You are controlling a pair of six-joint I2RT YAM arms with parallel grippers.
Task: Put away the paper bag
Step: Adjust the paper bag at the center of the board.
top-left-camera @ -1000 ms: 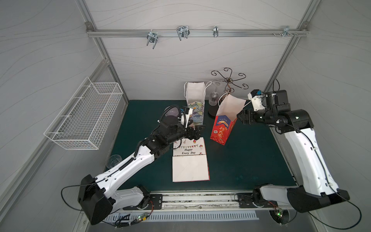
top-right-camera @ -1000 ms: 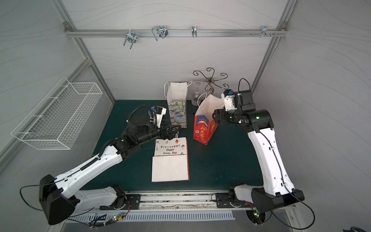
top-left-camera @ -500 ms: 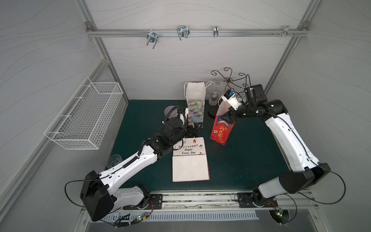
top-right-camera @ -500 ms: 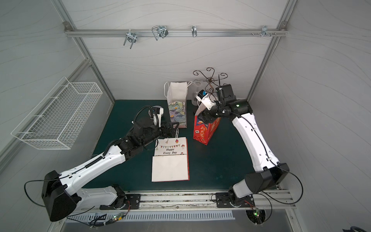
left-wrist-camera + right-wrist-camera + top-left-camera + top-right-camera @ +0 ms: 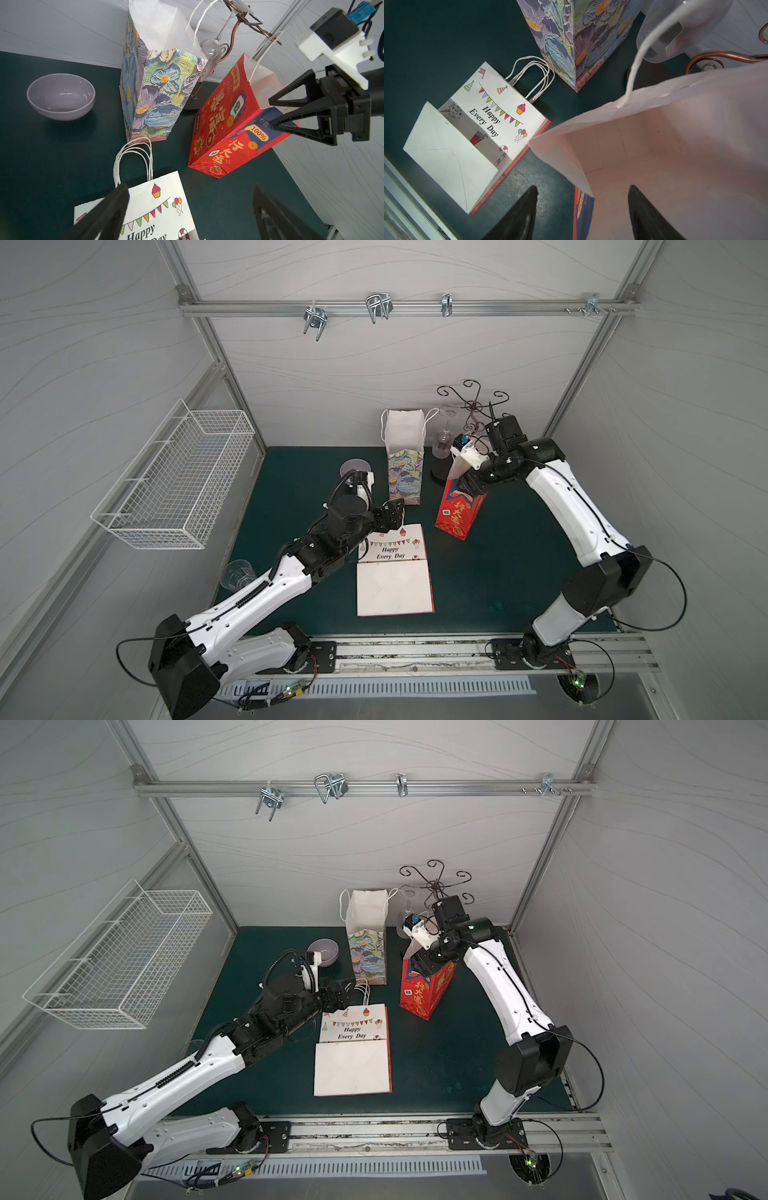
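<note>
My right gripper (image 5: 272, 113) straddles the rim of the red paper bag (image 5: 226, 133).
Its jaws stand apart, one inside, one outside; the red paper bag leans beside the floral bag (image 5: 405, 472). My left gripper (image 5: 187, 209) is released.

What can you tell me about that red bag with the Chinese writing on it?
The red bag is a paper gift bag printed with gold and white Chinese characters, coins and a blue band reading "100%". Its inside is plain white, looks empty, and its mouth stands open. It has white cord handles. It stands tilted on the green table, right of the floral bag. The right end effector straddles its upper rim, one finger inside and one outside.
</note>
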